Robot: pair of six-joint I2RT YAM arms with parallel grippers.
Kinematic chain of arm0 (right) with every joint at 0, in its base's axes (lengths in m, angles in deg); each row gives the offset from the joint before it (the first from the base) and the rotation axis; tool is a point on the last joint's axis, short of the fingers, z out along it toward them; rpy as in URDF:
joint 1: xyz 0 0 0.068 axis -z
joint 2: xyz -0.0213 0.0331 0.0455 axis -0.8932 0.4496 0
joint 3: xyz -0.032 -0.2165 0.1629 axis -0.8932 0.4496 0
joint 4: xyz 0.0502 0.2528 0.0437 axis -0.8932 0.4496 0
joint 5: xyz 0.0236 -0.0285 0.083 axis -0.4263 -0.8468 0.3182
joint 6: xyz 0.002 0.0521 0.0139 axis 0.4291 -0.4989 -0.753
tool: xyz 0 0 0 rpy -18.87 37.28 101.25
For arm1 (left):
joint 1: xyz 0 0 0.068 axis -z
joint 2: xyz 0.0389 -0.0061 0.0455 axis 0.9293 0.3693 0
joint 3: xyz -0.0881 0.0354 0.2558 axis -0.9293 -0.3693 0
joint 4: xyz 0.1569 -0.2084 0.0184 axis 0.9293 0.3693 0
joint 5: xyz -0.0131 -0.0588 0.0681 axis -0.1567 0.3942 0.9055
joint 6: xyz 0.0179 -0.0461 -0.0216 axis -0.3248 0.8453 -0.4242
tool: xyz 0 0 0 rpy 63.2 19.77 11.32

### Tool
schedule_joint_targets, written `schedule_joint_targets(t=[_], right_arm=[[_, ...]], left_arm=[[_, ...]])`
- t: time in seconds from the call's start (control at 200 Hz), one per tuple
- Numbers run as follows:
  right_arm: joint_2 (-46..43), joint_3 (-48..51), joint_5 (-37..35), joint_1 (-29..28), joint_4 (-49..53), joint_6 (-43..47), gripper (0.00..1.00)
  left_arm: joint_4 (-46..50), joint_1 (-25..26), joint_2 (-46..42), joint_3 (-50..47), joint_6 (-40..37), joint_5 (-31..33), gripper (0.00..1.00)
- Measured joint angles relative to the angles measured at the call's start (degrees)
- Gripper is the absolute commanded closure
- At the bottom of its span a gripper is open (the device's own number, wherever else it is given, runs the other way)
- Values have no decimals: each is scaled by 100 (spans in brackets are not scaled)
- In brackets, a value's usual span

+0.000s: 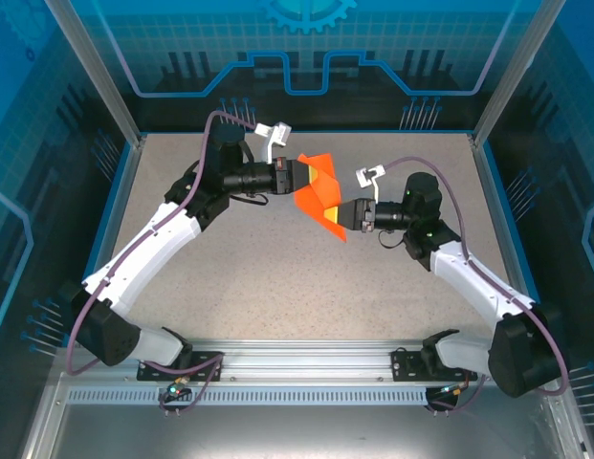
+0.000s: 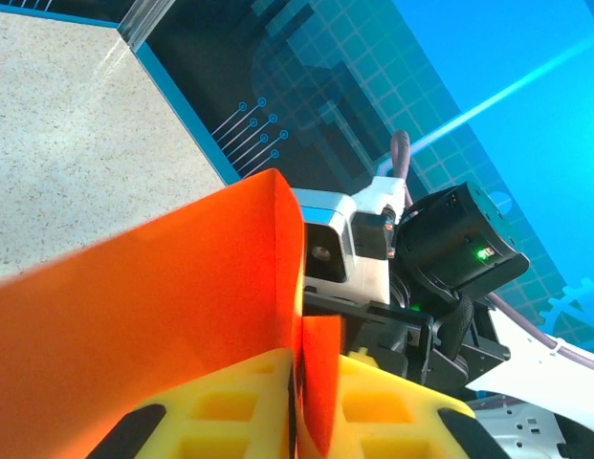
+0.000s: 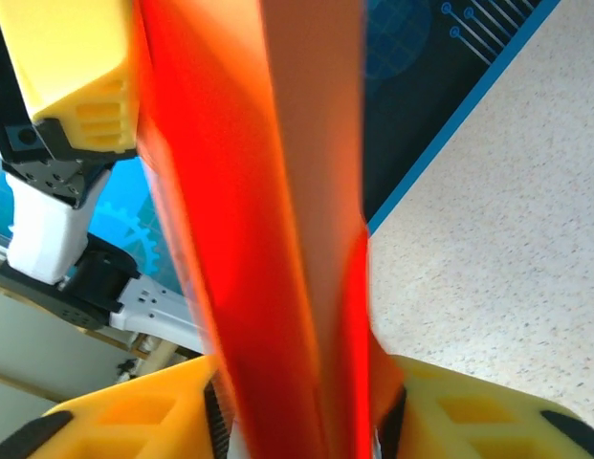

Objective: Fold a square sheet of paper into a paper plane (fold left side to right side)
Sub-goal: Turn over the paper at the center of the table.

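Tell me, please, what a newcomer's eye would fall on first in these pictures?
The bright orange paper, partly folded, is held in mid-air above the far middle of the speckled table. The left gripper pinches it from the left, while the right gripper straddles its opposite, lower edge.

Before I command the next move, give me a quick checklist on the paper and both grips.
1. Left gripper shut on the orange paper: ok.
2. Right gripper hold: cannot tell; paper sits between its fingers, blurred.
3. Paper off the table: ok, held in the air.
4. Paper pressed flat: not ok, it stands in angled facets.
5. Grippers not touching each other: ok.
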State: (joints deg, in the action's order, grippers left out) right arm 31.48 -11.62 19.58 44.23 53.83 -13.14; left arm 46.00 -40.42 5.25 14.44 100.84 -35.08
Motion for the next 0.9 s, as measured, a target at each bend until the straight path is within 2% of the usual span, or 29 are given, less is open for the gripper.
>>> schedule_joint_targets(t=[0.095, 0.235, 0.335, 0.425, 0.535, 0.665, 0.79, 0.9], right_arm=[[-74, -24, -70, 0, 260, 146, 86], [-216, -144, -315, 0, 1005, 597, 94], [-262, -433, -649, -7, 1873, 1119, 94], [-262, -931, -1292, -90, 2929, 1790, 94], [-227, -1615, -2791, -549, 4299, 2658, 93], [282, -2522, -5366, -1722, 5737, 3281, 92], [1488, -3357, -7746, -2662, 7010, 3322, 92], [2763, -4011, -9300, -3198, 8026, 3152, 92]], left_arm=[[7, 0, -2, -15, -4, 0, 78], [116, -7, -13, -87, -98, 31, 52], [422, -28, -50, -118, -284, 210, 38], [778, -61, -238, -234, -444, 632, 29], [1121, -76, -756, -601, -619, 1421, 26], [1303, -76, -1694, -1390, -584, 2669, 25], [1532, -81, -2479, -2090, -361, 3812, 25], [1827, -81, -2929, -2465, -175, 4599, 24]])
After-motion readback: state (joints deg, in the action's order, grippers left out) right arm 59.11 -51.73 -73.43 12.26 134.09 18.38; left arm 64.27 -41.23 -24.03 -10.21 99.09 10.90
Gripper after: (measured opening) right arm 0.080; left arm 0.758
